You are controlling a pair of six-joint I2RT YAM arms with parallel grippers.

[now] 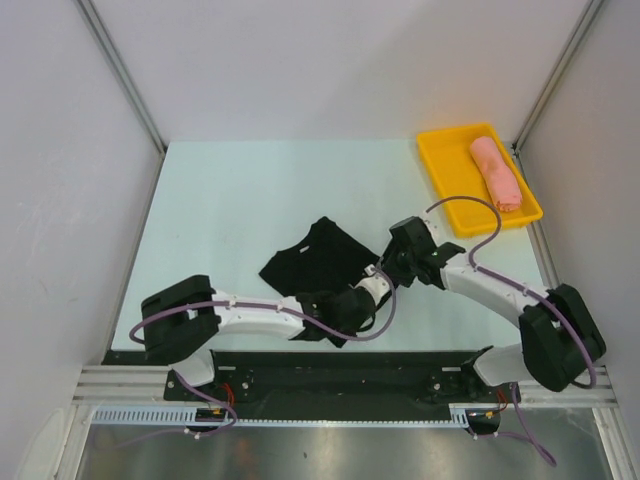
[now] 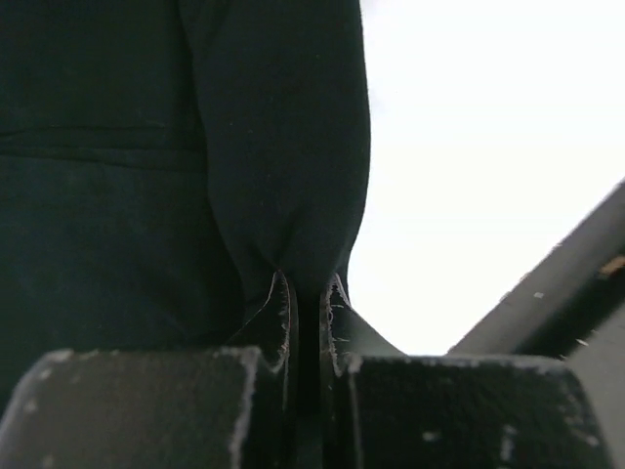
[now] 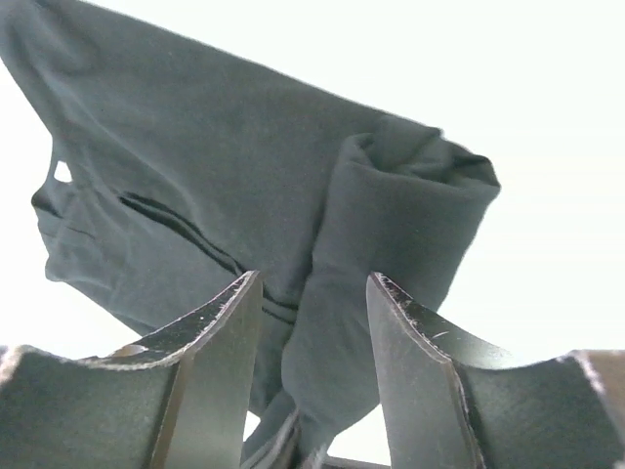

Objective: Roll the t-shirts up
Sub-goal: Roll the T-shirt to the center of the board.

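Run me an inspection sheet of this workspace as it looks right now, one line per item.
Surface: pale table, no spills seen.
Job's things: black t-shirt bunched mid-table, not rolled; pink roll lying in the yellow tray at the far right.
Clutter: nothing seen.
Grippers: left gripper shut on a fold of the black t-shirt; right gripper open, above the shirt.
Cables: purple cables loop along both arms.
Surroundings: white walls; metal rail at the near edge.

No text, label, brand, number or sign is readable in any view.
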